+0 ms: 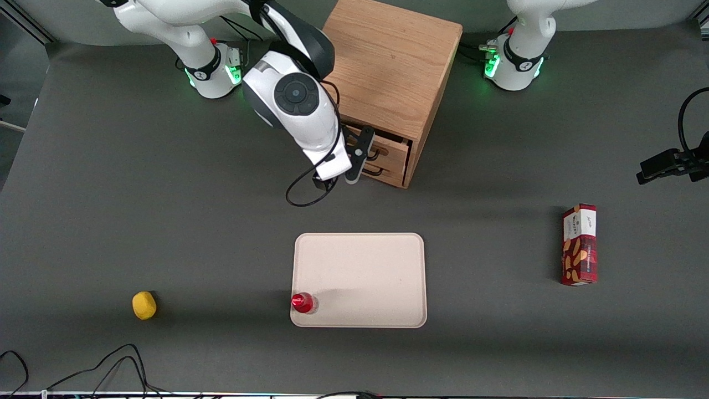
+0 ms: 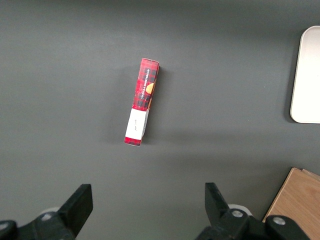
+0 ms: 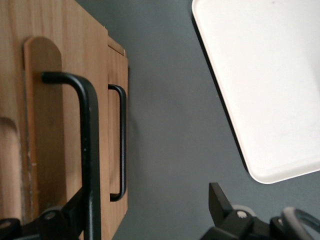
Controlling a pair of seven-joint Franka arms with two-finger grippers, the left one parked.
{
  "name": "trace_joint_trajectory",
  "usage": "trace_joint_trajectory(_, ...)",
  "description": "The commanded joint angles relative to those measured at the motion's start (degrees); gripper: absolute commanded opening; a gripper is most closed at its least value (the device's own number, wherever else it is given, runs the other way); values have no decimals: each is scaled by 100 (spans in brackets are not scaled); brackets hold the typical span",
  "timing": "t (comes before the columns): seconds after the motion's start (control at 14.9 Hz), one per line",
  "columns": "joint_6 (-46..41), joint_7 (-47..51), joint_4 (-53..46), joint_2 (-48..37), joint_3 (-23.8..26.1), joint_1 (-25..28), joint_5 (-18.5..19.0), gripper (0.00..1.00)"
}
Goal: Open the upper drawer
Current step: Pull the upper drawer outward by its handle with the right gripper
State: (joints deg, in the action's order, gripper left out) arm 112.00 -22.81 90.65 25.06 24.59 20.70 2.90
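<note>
1. Lemon [image 1: 144,305], lower left of the front frame, on the table [image 1: 111,194].
2. Claw [image 1: 361,158], released, fingers astride the upper drawer [image 1: 388,148] handle [image 3: 86,145], upper centre.
3. Tray [image 1: 360,260] carries a red bottle [image 1: 303,302].
4. Box [image 1: 579,244], right.

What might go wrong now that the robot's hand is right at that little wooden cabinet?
The hand sits at the upper drawer with one finger beside its black handle. It may slip off rather than catch it. The bottom drawer's handle is close, so it might hook that instead. A pull could also drag the whole cabinet toward the tray.
</note>
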Motion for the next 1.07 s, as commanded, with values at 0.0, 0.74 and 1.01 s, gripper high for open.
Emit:
trace_joint_trajectory(0.0,94,-154,-74,113,55,-180,105,100)
trace_joint_trajectory(0.74,304,-435,-486,394,-51,-461,114,100)
trace_joint_trajectory(1.01,348,-593,-733,570,-182,-480,105,100)
